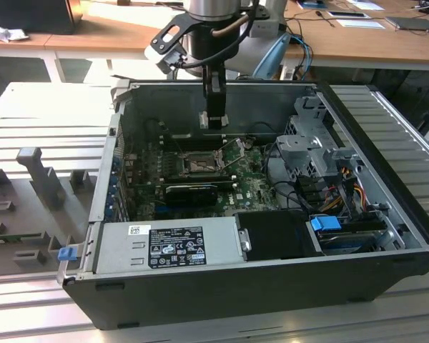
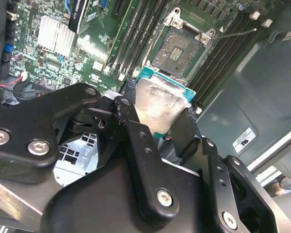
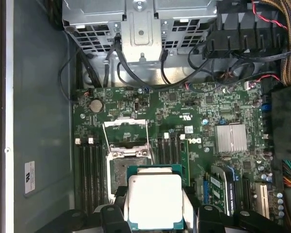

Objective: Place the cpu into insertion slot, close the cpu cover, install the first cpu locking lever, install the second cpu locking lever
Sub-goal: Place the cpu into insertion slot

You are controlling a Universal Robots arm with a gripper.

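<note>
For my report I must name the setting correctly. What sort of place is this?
Probably a robotics lab or workshop: an open desktop computer case lies on a slotted metal workbench, wooden desks stand behind, and the gripper holds the cpu above the motherboard.

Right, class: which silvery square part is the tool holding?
The pale silvery cpu chip with the teal rim, clamped in the black tool; the finned silver heatsink and hinged-open cover frame sit on the green board.
</note>
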